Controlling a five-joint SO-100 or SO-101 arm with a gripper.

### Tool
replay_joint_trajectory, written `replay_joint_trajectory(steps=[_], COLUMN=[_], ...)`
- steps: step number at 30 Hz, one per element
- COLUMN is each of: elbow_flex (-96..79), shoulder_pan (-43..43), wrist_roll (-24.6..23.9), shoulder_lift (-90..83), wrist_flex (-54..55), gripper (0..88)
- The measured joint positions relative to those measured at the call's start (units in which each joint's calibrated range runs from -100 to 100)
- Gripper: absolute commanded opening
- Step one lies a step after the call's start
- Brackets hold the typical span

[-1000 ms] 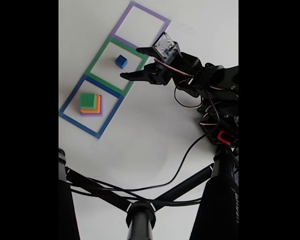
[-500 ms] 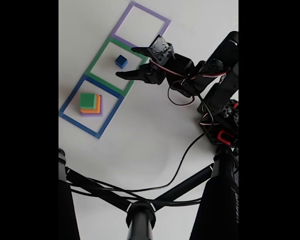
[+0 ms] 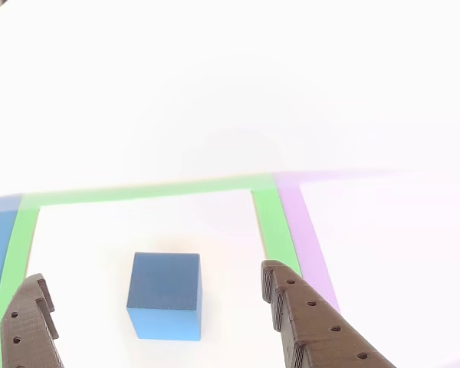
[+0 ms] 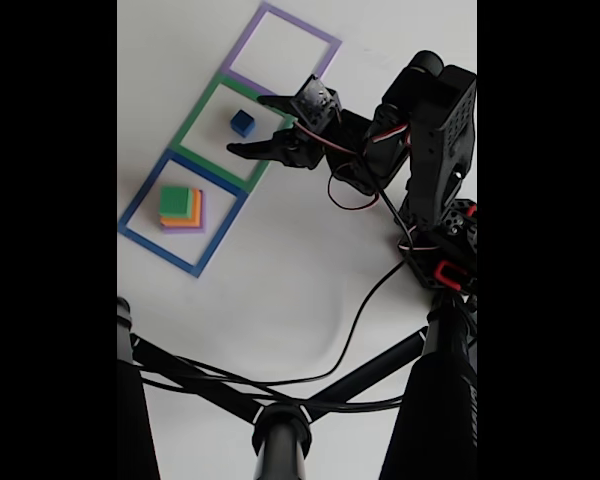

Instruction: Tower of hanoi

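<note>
Gripper is wide open, nothing held; in the fixed view it sits upper centre, fingertips over the right edge of the green square outline, one tip above and one below the level of the small blue cube, which lies apart from both tips, between them. Cube rests flat on the white table inside the green outline, toward its upper right part. In the other view the cube is lower centre-left, between the two dark fingers, clear gap on each side, no contact; green outline and purple square outline run beside the right finger. Rest of the tower is at left of the fixed view inside the blue square outline: green block on top of the orange-yellow block, on the purple block, stacked and offset toward the upper left of the purple one. Purple outline is at the top of the fixed view. Black tripod legs and a cable cross the bottom of the frame.
</note>
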State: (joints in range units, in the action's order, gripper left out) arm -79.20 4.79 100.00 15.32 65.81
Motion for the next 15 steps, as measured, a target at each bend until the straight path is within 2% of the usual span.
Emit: replay_joint_trajectory(steps=[15], elbow_flex=[5.48], shoulder_pan=[-0.08], wrist_roll=[0.0], shoulder_lift=[7.34], wrist_flex=[0.96], gripper=[23.0])
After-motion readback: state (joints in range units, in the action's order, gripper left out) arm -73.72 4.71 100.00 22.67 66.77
